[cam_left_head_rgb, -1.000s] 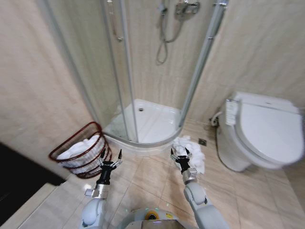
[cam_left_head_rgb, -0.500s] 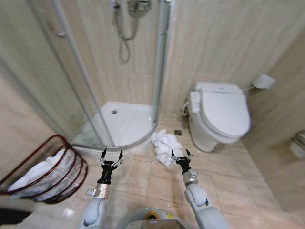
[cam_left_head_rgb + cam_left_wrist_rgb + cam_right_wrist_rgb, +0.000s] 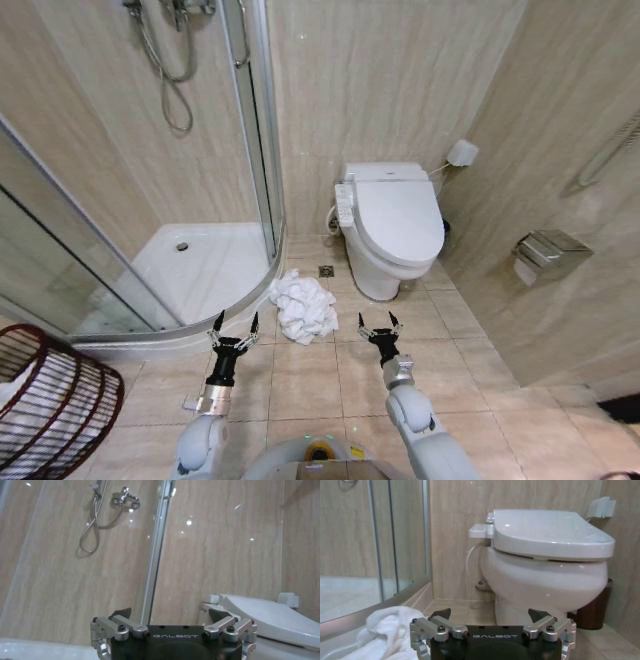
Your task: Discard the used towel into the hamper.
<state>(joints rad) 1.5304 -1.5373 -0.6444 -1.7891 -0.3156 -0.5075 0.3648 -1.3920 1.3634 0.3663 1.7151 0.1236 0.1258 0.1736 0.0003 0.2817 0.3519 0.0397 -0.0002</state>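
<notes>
A crumpled white towel (image 3: pixel 304 306) lies on the tiled floor between the shower tray and the toilet, and its edge (image 3: pixel 385 632) shows in the right wrist view. The hamper (image 3: pixel 50 410), a reddish-brown wire basket with white cloth inside, stands at the lower left, partly cut off by the picture's edge. My left gripper (image 3: pixel 233 322) is open and held up over the floor, just left of the towel. My right gripper (image 3: pixel 378 322) is open too, a little right of the towel. Neither holds anything.
A curved glass shower enclosure (image 3: pixel 150 220) with a white tray fills the left. A white toilet (image 3: pixel 393 225) with its lid shut stands ahead by the wall. A small dark bin (image 3: pixel 594 609) sits beside it. A metal paper holder (image 3: pixel 545 255) hangs on the right wall.
The whole view has swung to the right: the hamper, shower and towel have slid left in the picture and the toilet now sits near the middle. Both grippers stay open and held up as before.
</notes>
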